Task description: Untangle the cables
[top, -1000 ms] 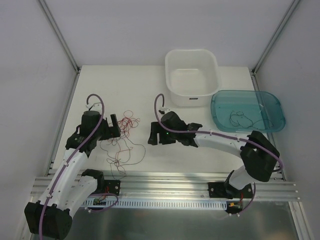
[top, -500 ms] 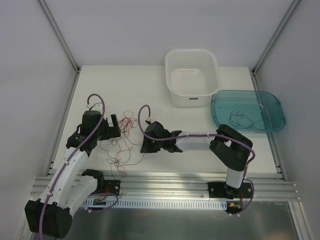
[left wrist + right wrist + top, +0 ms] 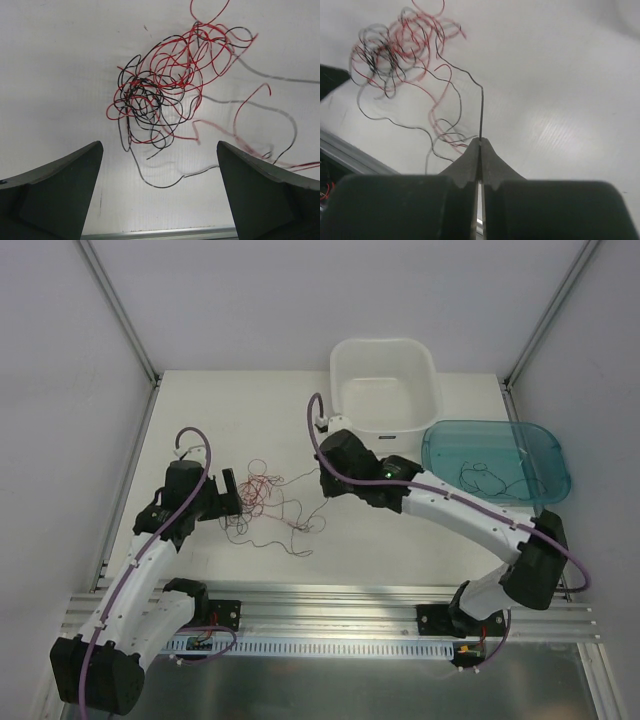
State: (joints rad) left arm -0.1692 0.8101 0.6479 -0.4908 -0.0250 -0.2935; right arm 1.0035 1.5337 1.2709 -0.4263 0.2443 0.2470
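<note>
Left end effector (image 3: 231, 492): jaws wide, nothing held, positioned well left of the white tub (image 3: 382, 395) and nearer the arm bases.

The cables (image 3: 262, 490) lie on the desk (image 3: 200, 410) left of the tub as a dense red-and-black knot with loose trailing strands.

Right end effector (image 3: 324, 486), just near-left of the tub: clamped on one black strand (image 3: 481, 107) leading from the knot.

Right of the tub, the teal tray (image 3: 530, 445) holds a few dark strands.

Assessment: separation appears partly done. The main knot remains.
</note>
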